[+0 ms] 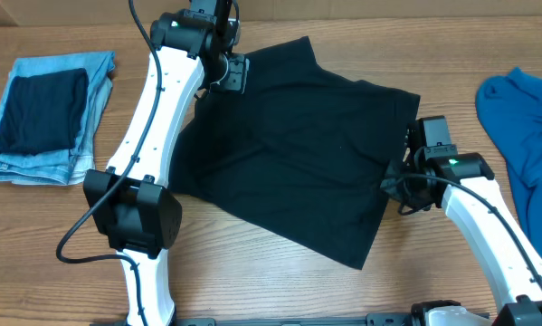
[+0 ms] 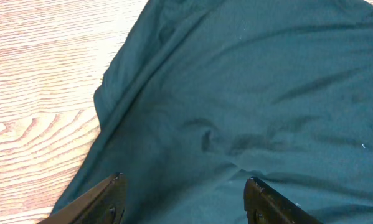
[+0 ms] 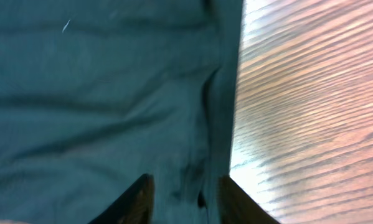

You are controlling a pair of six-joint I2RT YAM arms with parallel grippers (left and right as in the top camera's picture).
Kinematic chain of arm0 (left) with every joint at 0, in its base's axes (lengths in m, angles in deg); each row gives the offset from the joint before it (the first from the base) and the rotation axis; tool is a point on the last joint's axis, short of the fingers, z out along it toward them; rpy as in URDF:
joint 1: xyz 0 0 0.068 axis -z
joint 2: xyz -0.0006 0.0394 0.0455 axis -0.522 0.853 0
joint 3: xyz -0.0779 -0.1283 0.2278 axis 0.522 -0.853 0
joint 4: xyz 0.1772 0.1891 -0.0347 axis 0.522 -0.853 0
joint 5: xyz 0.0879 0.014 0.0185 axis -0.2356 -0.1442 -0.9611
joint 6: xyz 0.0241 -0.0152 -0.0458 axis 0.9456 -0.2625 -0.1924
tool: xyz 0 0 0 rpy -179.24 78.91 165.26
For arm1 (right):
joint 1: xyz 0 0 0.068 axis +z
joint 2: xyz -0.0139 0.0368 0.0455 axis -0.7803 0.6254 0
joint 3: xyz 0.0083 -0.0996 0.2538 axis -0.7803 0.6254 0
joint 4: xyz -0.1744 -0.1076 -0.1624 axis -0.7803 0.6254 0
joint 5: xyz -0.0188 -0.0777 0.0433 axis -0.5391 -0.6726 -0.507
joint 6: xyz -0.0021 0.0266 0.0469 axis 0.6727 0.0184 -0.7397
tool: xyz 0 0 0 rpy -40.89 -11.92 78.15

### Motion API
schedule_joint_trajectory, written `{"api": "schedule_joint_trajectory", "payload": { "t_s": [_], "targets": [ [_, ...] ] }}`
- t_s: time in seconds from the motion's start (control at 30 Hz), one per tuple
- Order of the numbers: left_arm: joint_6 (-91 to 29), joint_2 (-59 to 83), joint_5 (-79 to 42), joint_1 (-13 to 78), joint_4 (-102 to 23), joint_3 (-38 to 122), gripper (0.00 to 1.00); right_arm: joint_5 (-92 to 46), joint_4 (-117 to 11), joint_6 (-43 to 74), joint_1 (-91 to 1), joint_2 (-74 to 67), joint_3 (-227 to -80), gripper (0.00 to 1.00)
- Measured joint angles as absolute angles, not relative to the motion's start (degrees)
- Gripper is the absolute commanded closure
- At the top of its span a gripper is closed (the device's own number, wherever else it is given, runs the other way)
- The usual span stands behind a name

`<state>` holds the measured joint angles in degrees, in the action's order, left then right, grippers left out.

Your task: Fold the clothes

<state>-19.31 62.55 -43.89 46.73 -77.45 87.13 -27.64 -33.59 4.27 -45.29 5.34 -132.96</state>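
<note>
Shirt (image 1: 289,154), black, spread mid-desk. Left gripper (image 2: 185,182) gapes over it near desk's far edge; right gripper (image 3: 186,182) hovers open above its edge.

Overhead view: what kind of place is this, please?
Probably a robotics test bench for folding laundry, not a home: white robot arms work at a wooden table, with a black T-shirt spread out and folded jeans to one side.

Matt, soft black cloth T-shirt (image 1: 289,154) lies on a smooth, faintly glossy wood-grain table (image 1: 252,285).
</note>
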Motion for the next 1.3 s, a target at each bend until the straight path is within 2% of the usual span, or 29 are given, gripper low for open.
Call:
{"api": "schedule_joint_trajectory", "payload": {
  "t_s": [0.23, 0.57, 0.67, 0.8, 0.9, 0.97, 1.07, 1.3],
  "targets": [
    [-19.3, 62.6, -43.9, 46.7, -77.7, 87.1, 0.34, -32.8, -42.1, 2.5, -45.3, 5.7, -129.2, 0.64],
    [-19.3, 62.6, -43.9, 46.7, -77.7, 87.1, 0.33, -30.7, -52.6, 1.8, -45.3, 8.4, -122.5, 0.64],
    [-19.3, 62.6, -43.9, 46.7, -77.7, 87.1, 0.33, -29.8, -54.1, 1.9, -45.3, 9.1, -122.3, 0.63],
    [-19.3, 62.6, -43.9, 46.7, -77.7, 87.1, 0.33, -29.4, -54.9, 2.3, -45.3, 11.3, -122.3, 0.57],
    [-19.3, 62.6, -43.9, 46.7, -77.7, 87.1, 0.32, -29.2, -55.6, 2.4, -45.3, 13.3, -122.2, 0.58],
    [-19.3, 62.6, -43.9, 46.7, -77.8, 87.1, 0.32, -28.7, -56.3, 2.4, -45.3, 13.9, -122.3, 0.64],
    [-19.3, 62.6, -44.0, 46.7, -77.9, 87.1, 0.32, -28.3, -56.3, 2.3, -45.3, 14.0, -122.2, 0.94],
    [-19.3, 62.6, -44.6, 46.7, -77.9, 87.1, 0.32, -27.9, -53.3, 2.5, -45.5, 14.1, -122.3, 0.96]
  ]
}}
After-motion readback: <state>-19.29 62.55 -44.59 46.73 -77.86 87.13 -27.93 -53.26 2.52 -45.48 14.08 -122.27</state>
